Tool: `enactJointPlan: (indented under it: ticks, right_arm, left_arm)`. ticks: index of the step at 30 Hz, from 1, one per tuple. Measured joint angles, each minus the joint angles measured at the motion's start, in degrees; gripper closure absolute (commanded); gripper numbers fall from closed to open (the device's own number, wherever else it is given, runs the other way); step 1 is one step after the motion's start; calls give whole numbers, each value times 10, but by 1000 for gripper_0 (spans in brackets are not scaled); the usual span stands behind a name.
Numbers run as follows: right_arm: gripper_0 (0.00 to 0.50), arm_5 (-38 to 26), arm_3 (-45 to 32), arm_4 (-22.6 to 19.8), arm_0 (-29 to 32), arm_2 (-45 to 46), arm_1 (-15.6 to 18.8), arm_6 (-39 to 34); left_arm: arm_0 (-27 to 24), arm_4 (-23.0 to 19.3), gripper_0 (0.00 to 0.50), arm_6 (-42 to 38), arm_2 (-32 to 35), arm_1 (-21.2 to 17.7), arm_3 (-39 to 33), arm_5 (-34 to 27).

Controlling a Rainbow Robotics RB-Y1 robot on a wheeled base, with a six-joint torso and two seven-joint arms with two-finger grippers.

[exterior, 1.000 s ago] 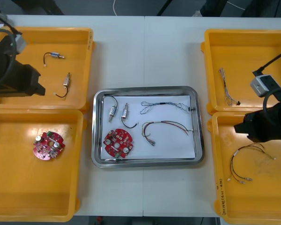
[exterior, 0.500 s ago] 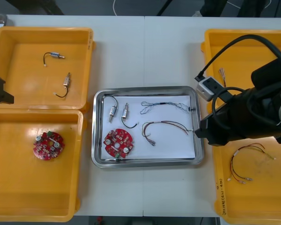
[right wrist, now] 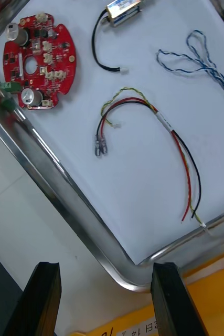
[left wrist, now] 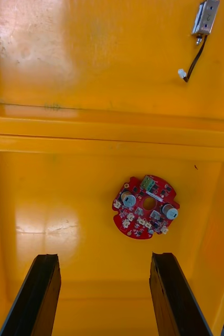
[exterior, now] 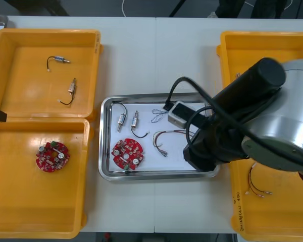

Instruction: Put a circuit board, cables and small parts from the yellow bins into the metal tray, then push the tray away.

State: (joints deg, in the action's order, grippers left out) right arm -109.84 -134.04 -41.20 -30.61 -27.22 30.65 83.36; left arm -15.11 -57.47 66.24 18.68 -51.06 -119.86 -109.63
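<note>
**Ana:** The right gripper [right wrist: 104, 300] is at one corner of the metal tray [right wrist: 64, 194]. Its jaws are spread wide and grip nothing. Between them I see only the tray's rounded corner, a strip of bare table [right wrist: 17, 210] and a yellow bin's edge.

**Ben:** And the load?

**Ana:** It all lies on the white lining, out beyond the fingertips. The red and yellow cable [right wrist: 148, 126] lies nearest, straight ahead of the gap. The circuit board [right wrist: 35, 60] sits farther off, out past one finger. The twisted blue and white cable [right wrist: 195, 60] is out past the other finger. A small metal part [right wrist: 123, 11] with a black lead lies farthest of all.

**Ben:** Are the fingers on the rim?

**Ana:** They're right at that corner, but I can't tell whether they touch it or hover over it. The edge of a yellow bin [right wrist: 216, 294] runs just beside one finger.

**Ben:** And the other side?

**Ana:** The left gripper [left wrist: 104, 294] hangs over the left near bin [left wrist: 38, 220]. Its jaws are parted just as wide and are just as empty. A second circuit board [left wrist: 145, 206] lies flat on the bin floor ahead of them, nearer one finger than the other and clear of both. Beyond the bin's far wall, well away from the fingertips, a second small metal part [left wrist: 206, 16] trails its lead.
</note>
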Motion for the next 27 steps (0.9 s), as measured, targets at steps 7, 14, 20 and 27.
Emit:
enactJointPlan:
  ticks: [7,14,20,27]
  right_arm:
    - [0,0,0,44,-33,-102,0,62]
    - [0,19,35,55,-34,-135,-5,163]
    - [0,50,88,61,-35,-142,-25,215]
    - [0,101,130,95,-56,-211,-37,219]
  left_arm:
    - [11,-2,0,0,0,0,-19,0]
    - [17,-4,0,0,0,0,-22,0]
    - [18,-5,0,0,0,0,-22,0]
    - [18,-5,0,0,0,-1,-22,0]
